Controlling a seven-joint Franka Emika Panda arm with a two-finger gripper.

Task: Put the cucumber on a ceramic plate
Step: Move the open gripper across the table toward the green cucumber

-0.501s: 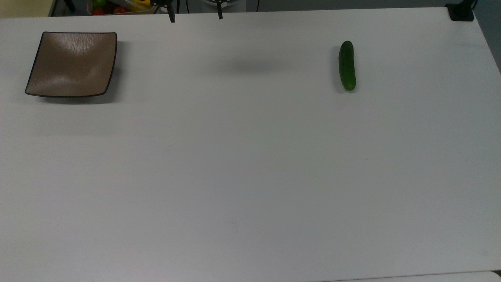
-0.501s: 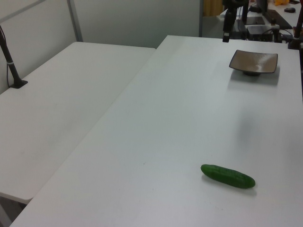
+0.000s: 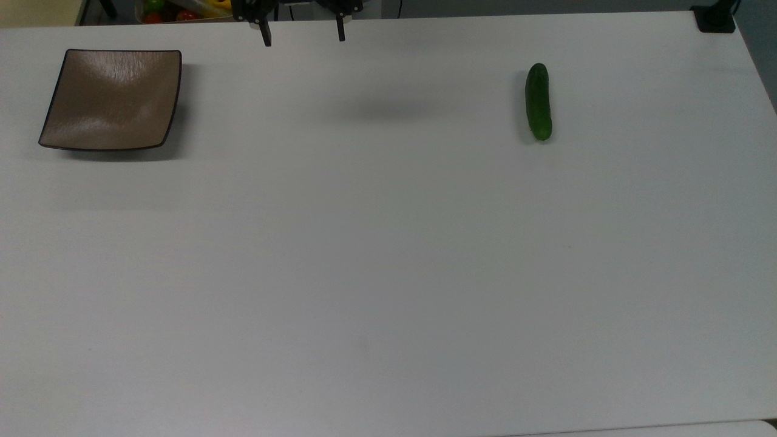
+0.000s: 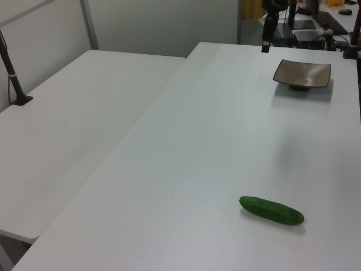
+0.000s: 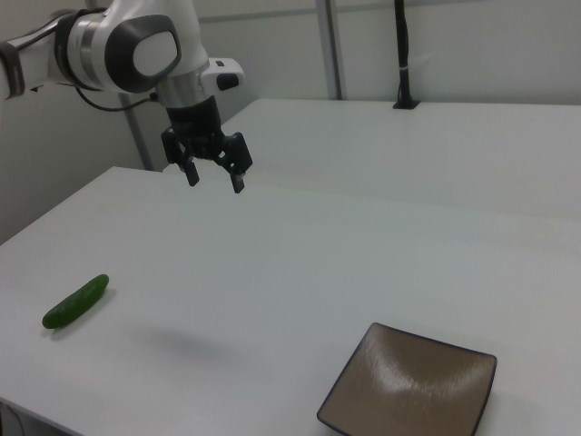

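Note:
The dark green cucumber [image 3: 538, 101] lies alone on the white table [image 3: 388, 255], toward the top view's right; I also see the cucumber [image 4: 271, 210] low in the left view and the cucumber [image 5: 75, 302] at the right view's left. The square brown ceramic plate [image 3: 112, 100] sits bare at the top view's far left, and the plate [image 4: 303, 74] and plate [image 5: 411, 390] show in the side views. My gripper [image 3: 303, 37] hangs open high above the table's far edge, between plate and cucumber, holding nothing; the gripper [image 5: 214, 176] shows its spread fingers.
A second white table [image 4: 73, 130] adjoins at the left view's left, with a black post [image 4: 12, 73] on it. A black clamp [image 3: 715, 18] sits at the top view's upper right corner. A bin of coloured items [image 3: 182, 9] stands beyond the far edge.
The gripper has come further into the top view, its fingers reaching lower in the frame. Cucumber and plate have not moved.

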